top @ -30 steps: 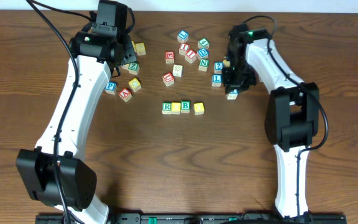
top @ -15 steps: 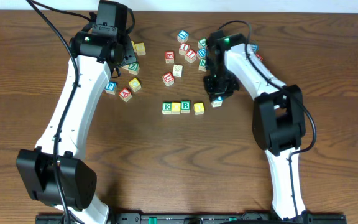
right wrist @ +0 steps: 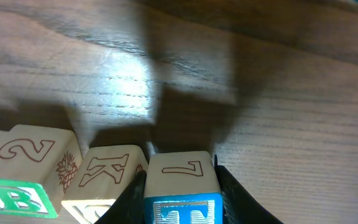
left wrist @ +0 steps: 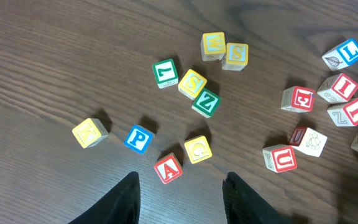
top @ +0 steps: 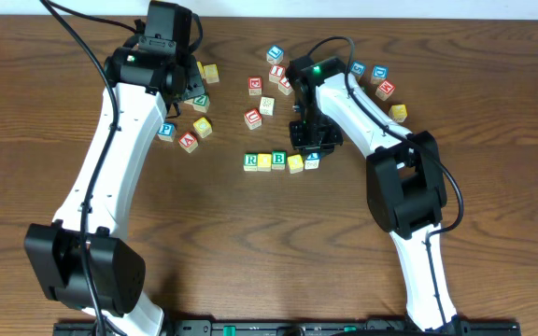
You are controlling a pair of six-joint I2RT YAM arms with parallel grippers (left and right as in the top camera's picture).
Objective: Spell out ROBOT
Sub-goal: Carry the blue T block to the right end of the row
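1. My left claw (left wrist: 182,202) hangs over the left-hand scatter of loose cubes. Its fingers are spread with only bare worktop (top: 204,243) between them, so it holds nothing.
2. Just ahead of those fingers lie a blue P cube (left wrist: 138,138), a red A cube (left wrist: 168,168) and a yellow Q cube (left wrist: 197,149), each apart from the others.
3. In the middle of the worktop the row runs from its left end: green-framed R cube (top: 250,161), first yellow-topped cube (top: 264,161), green-framed B cube (top: 278,160), second yellow-topped cube (top: 296,163).
4. The blue-framed T cube (right wrist: 179,171) sits at the row's right end, just beside the second yellow-topped cube, whose side face shows a K in my right wrist view.
5. My right claw (right wrist: 181,186) has loosened around the T cube, with a finger at each side.
6. Farther right, a few other cubes (top: 386,89) lie scattered, well apart from the row.
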